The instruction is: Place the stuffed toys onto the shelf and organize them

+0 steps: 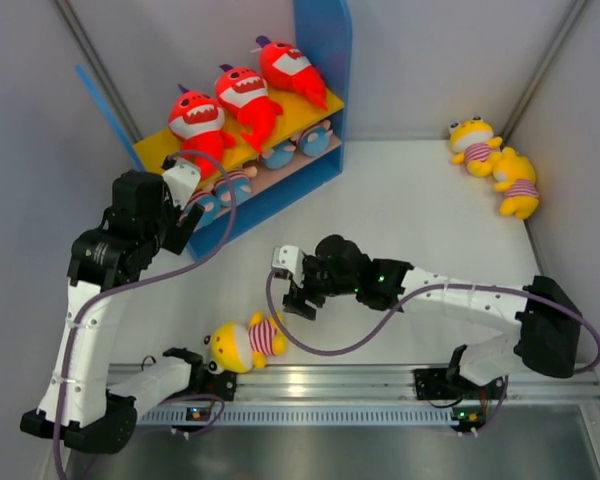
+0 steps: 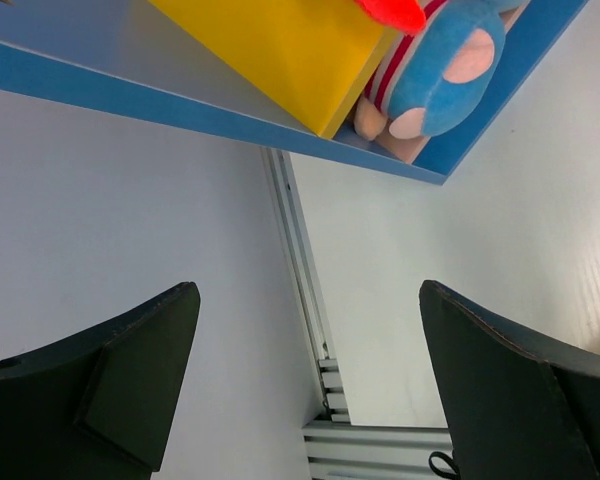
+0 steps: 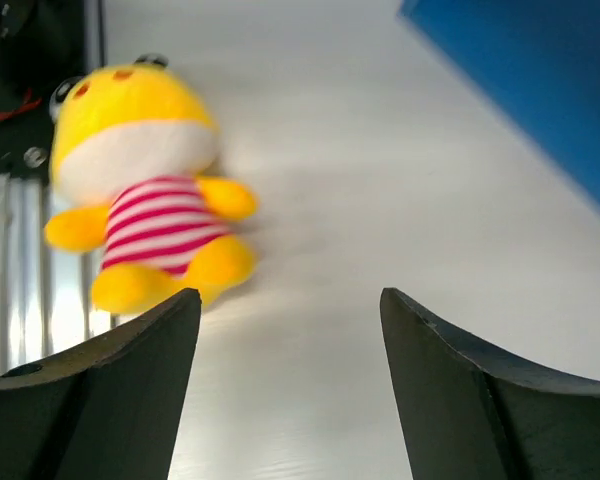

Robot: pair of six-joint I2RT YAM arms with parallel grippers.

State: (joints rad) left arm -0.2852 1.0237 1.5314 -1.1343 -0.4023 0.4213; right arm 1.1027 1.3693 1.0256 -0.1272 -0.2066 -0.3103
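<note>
A missed or weak grip is the nearest risk. The yellow doll (image 1: 242, 343) is lying face up at the near edge of the bench (image 1: 420, 230). In the right wrist view it is seen to the left of the gap of the right claw (image 3: 290, 300), not between the fingers. If the claw is lowered as aimed, only a foot may be pinched, or the doll may be pushed onto the metal rail (image 1: 380, 380) just beside it. The purple cable (image 1: 325, 352) is looped close to the doll's feet and could be snagged.

At the shelf (image 1: 322, 60), the yellow top board (image 1: 158, 150) is already taken up by three red sharks (image 1: 246, 95), which could be knocked off by a careless placement. Two more yellow dolls (image 1: 517, 187) are lying far right, well apart from the shelf.

The right arm is stretched low across the bench, with its claw spread, empty and angled toward the doll. The left arm is folded upright near the shelf's near end, so a collision on the carry is judged possible. The left claw (image 2: 310, 295) is spread wide on nothing, and a striped doll (image 2: 435, 70) on the lower board is seen beyond it.
</note>
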